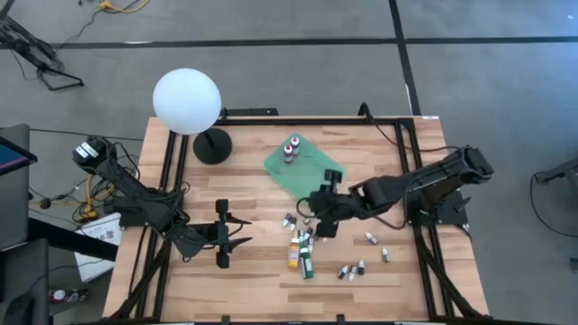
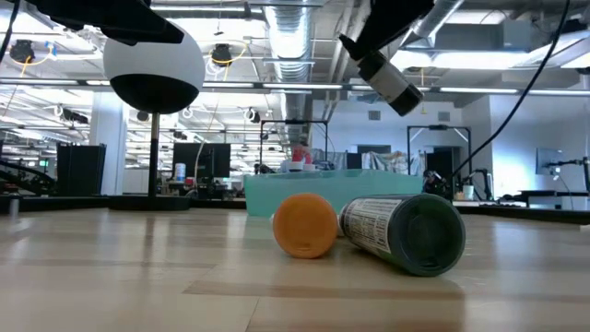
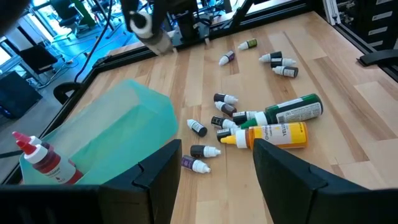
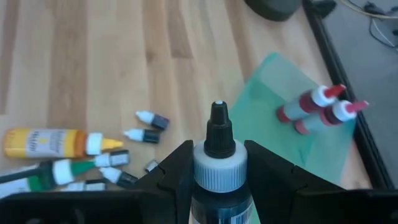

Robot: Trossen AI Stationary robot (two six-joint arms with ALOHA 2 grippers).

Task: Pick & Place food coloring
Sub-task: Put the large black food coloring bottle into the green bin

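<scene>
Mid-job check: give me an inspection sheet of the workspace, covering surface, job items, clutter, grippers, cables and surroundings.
Surface: wooden table, black frame rails along the edges.
Job's things: two red bottles on the green tray; a yellow bottle and a green bottle lie among small bottles scattered on the table.
Clutter: white globe lamp on a black base at the table's back.
Grippers: right gripper shut on a dark bottle with a white collar, held above the table near the tray; left gripper open, empty, facing the pile.
Cables: loose leads on the floor left of the table.
Surroundings: open lab room, grey floor; no person seen.
</scene>
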